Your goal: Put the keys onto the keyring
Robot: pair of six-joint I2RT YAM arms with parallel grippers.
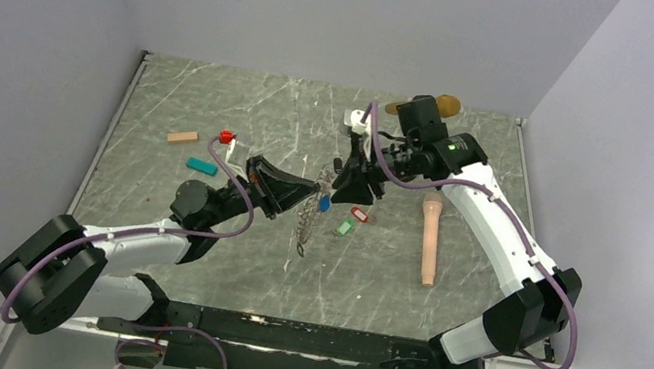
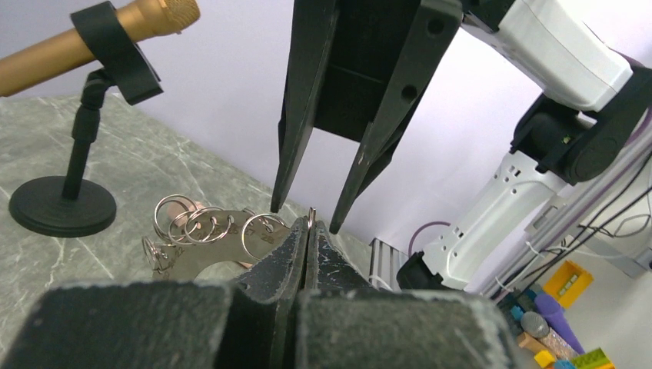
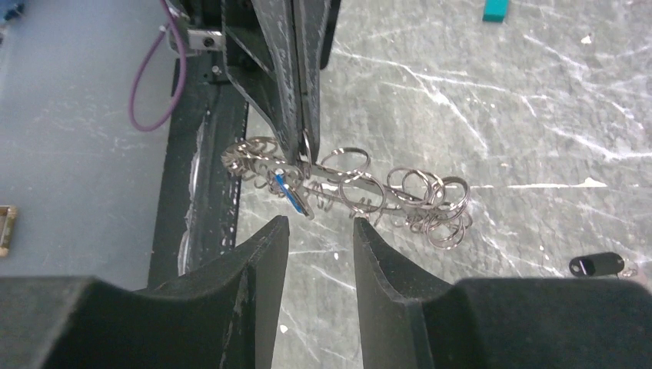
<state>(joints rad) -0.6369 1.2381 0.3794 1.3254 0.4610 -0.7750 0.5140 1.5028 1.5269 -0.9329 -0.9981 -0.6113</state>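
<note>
Veined marble tabletop [image 1: 215, 104], keyring [image 3: 369, 188] of looped steel rings, tapered black left gripper [image 2: 307, 229]

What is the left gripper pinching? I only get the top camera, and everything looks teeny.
Observer: Left wrist camera: the black left gripper is shut on one thin ring of the long grey metal chain.
Operator: Is the other gripper holding something?
Observer: No. Its camera shows the black right gripper open, empty, facing the chain.
Operator: And the blue key?
Observer: The tiny key with the blue plastic tag sits beside that pinched ring; threaded or not, I can't tell.
</note>
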